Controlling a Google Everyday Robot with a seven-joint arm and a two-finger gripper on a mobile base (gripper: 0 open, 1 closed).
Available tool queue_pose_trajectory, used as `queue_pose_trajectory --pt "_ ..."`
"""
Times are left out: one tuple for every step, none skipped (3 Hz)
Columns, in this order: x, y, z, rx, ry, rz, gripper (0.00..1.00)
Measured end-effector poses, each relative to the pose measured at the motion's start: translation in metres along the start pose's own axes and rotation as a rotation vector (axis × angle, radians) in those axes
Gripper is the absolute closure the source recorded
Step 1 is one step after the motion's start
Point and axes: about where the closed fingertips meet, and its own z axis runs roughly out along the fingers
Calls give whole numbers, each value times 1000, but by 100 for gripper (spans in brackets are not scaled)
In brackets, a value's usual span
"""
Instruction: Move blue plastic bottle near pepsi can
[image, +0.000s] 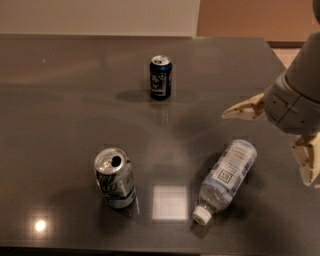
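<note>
The blue plastic bottle (227, 177) lies on its side at the front right of the dark table (60, 100), its white cap pointing toward the front edge. The pepsi can (160, 77) stands upright at the middle back, well apart from the bottle. My gripper (266, 149) comes in from the right edge, above and just to the right of the bottle's base end. It is open and empty. One finger (242, 109) points left and the other finger (307, 162) points down by the right edge.
A silver-white can with green markings (115, 178) stands upright at the front left, its top opened. The table's far edge meets a pale wall; its right edge runs just past the arm. Bright light reflections lie on the tabletop near the front.
</note>
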Motion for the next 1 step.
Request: queue_pose_trajectory --pt "-2 -1 0 6 -5 -2 0"
